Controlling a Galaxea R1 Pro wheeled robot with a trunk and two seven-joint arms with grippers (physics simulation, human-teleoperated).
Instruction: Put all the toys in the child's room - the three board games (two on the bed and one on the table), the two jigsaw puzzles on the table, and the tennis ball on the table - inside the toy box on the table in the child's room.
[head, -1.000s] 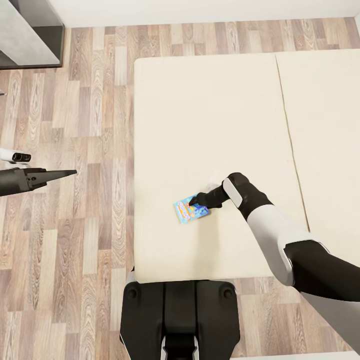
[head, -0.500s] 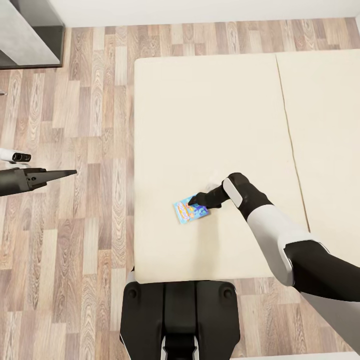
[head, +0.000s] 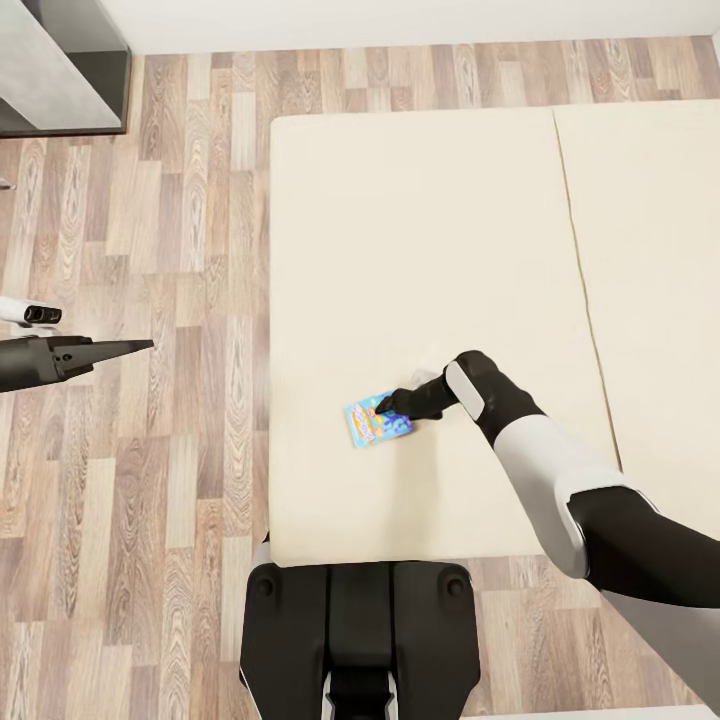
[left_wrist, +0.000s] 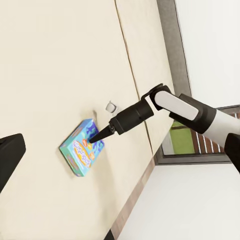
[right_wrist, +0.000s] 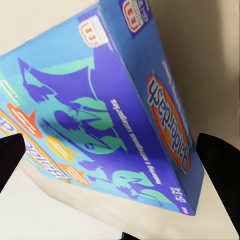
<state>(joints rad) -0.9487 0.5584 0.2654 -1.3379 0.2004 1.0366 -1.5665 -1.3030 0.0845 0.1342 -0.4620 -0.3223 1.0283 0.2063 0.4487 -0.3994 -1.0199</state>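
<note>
Right wrist view: right tool (right_wrist: 112, 150) spread wide, straddling the blue board game (right_wrist: 100, 105) on the bed (head: 420, 250).

Blue board game (head: 378, 420), cream bed (head: 420, 250), wood-plank floor (head: 150, 450).

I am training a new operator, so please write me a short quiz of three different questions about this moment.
1. True or false: the blue board game lies on the wood-plank floor.
2. Which arm's tool is at the board game? A) left B) right C) both
3. Fill in: the left tool hangs above the ____.

Key
1. False. It lies on the cream bed, near its corner.
2. B. The right tool is at the box's edge; in the right wrist view its fingers stand on either side of the box, apart.
3. Floor.
</note>
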